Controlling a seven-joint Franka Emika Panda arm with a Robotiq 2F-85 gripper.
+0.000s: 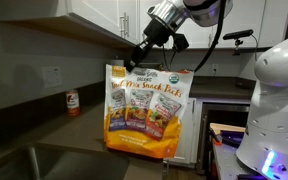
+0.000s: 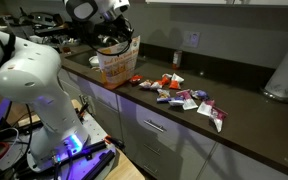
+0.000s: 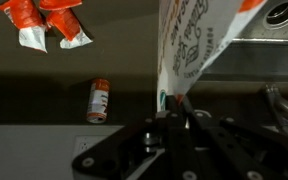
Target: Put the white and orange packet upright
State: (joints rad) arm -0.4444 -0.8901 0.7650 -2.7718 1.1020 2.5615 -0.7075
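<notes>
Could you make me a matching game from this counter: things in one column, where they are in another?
Things: 1 large glossy white and orange packet; 2 small red and white bottle; 3 small colourful snack packs.
Places: A scattered flat on the dark counter; B standing by the wall; C gripped at its top by the gripper.
Pairs: 1-C; 2-B; 3-A.

A dark countertop [image 2: 246,108] runs along the wall. At its back edge, against the wall, stands a small red-and-white bottle [image 1: 72,103], which also shows in the wrist view [image 3: 99,100]. Small snack packets [image 2: 184,95], mostly red and white, lie scattered over the countertop's middle. A paper towel roll [image 2: 284,72] stands at one end of it. A steel sink [image 1: 19,165] is set into the countertop. A wall outlet [image 1: 52,76] sits above it and white drawers [image 2: 169,135] sit below.
</notes>
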